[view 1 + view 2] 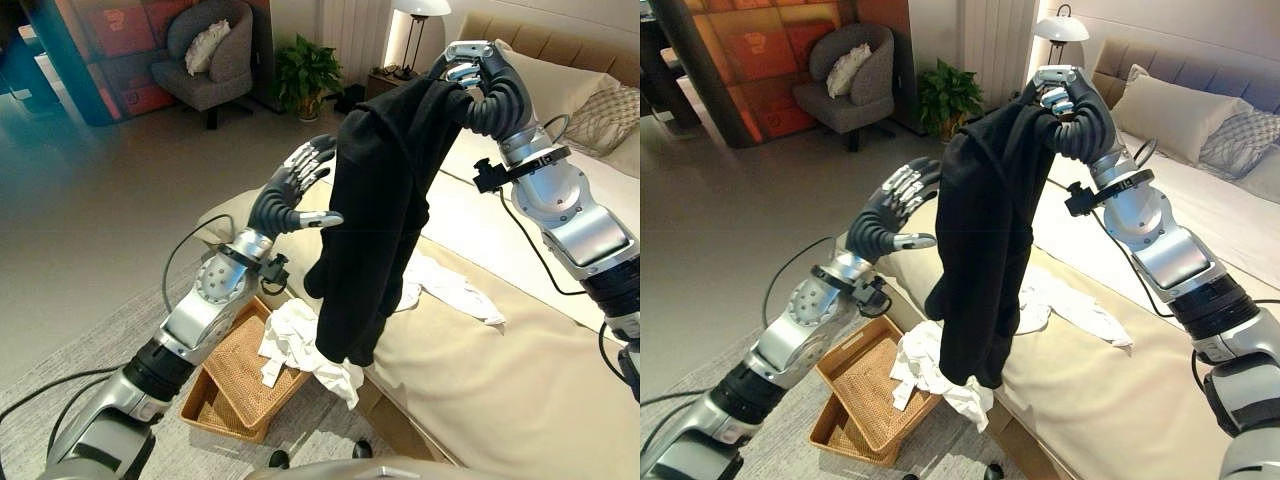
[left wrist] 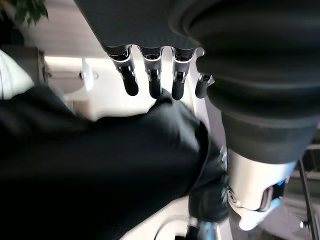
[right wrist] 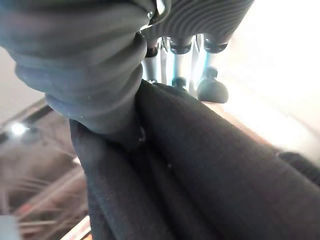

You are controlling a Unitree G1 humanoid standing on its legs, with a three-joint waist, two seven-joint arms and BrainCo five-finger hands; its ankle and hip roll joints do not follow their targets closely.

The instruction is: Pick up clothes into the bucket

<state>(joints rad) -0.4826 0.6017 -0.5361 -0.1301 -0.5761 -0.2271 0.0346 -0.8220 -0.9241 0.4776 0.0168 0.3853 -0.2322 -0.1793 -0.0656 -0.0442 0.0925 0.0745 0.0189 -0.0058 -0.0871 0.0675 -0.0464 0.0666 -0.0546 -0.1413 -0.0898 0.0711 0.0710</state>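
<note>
High over the bed (image 1: 520, 400), the right hand (image 1: 468, 62) grips a long black garment (image 1: 375, 220) hanging limp above the woven basket (image 1: 235, 375); the left hand (image 1: 295, 185), fingers spread, is near its side.

I see the garment (image 1: 385, 200) hanging from my right hand (image 1: 470, 62) above the bed's (image 1: 520, 390) near-left edge; my left hand (image 1: 295, 190) sits left of it, the basket (image 1: 235, 375) on the floor below.
</note>
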